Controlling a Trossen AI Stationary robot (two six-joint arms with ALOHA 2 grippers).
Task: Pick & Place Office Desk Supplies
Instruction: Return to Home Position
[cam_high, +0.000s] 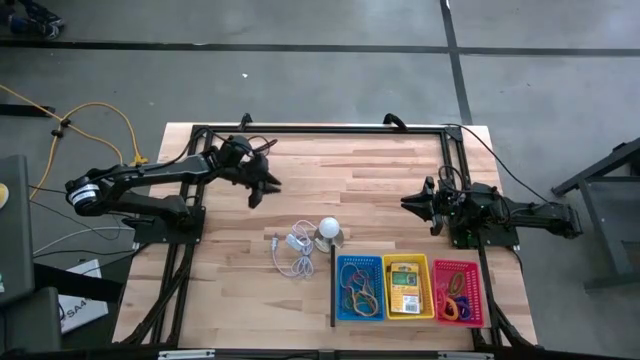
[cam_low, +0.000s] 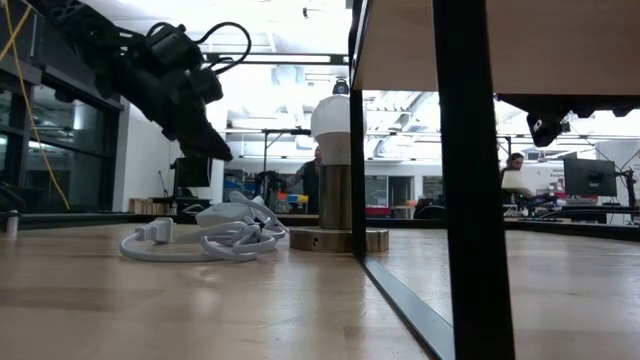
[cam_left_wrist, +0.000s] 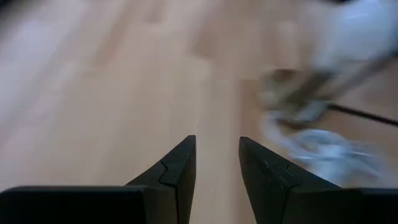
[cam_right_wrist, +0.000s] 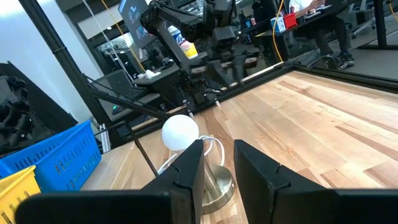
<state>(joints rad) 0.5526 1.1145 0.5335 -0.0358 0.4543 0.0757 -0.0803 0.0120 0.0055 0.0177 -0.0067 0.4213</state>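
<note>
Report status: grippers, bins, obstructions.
Left gripper open, empty, raised. Right gripper open, empty, raised. Blue bin, yellow bin, red bin loaded, side by side. Lamp and cord beside blue bin.

The wooden table (cam_high: 380, 165) has a black frame along its edges. The left end effector (cam_high: 263, 188) hangs over the table's left part and the right end effector (cam_high: 410, 203) over its right part, well apart. Between them, lower in the picture, a white bulb lamp (cam_high: 329, 230) stands just beside a coiled white cord (cam_high: 292, 255). To its right three bins stand side by side: a blue bin (cam_high: 338, 290) with rubber bands (cam_high: 360, 290), a yellow bin (cam_high: 387, 290) with a yellow-and-green packet (cam_high: 404, 285), and a red bin (cam_high: 478, 290) with coloured rings (cam_high: 455, 300).
</note>
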